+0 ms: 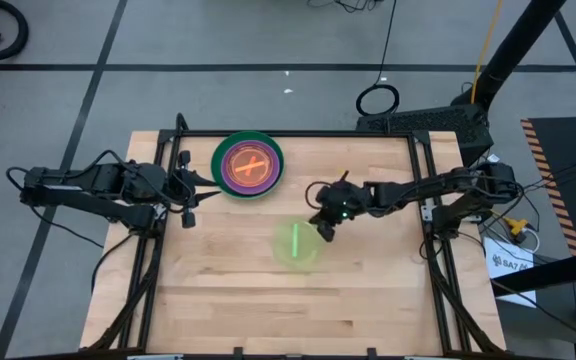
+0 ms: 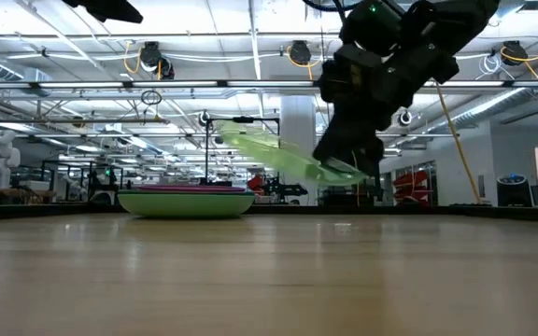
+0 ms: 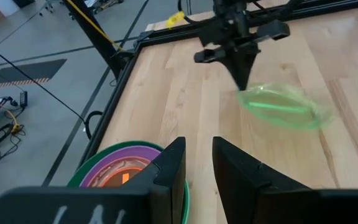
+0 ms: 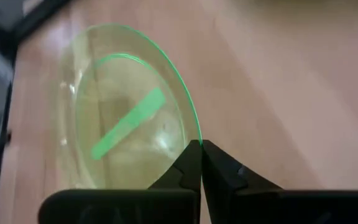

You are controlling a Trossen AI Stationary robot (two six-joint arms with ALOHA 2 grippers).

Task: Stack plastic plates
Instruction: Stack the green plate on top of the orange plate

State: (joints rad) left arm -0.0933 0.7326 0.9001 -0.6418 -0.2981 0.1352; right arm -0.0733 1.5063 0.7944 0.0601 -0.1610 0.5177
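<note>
A stack of plates (image 1: 248, 165) rests on the table near the far edge, with a dark green rim outermost, then purple and red-orange centre; it also shows in the low view (image 2: 187, 199) and the left wrist view (image 3: 123, 171). A lime green translucent plate (image 1: 296, 243) is in the air over the table's middle, held by my right gripper (image 1: 325, 228). My left gripper (image 3: 199, 163) waits open at the table's left side, just beside the stack. My right gripper pinches the lime green plate's rim (image 4: 194, 138) between its two fingertips, on the plate's right-hand side, slanting down from the right. In the low view the plate (image 2: 288, 154) is lifted clear of the table and tilted, its held edge lowest and its free side rising toward the stack.
A black metal frame (image 1: 423, 180) borders the table's left, far and right edges. Bare wood (image 1: 288, 310) lies between the held plate and the near edge. Cables and a stand lie on the floor beyond the far edge.
</note>
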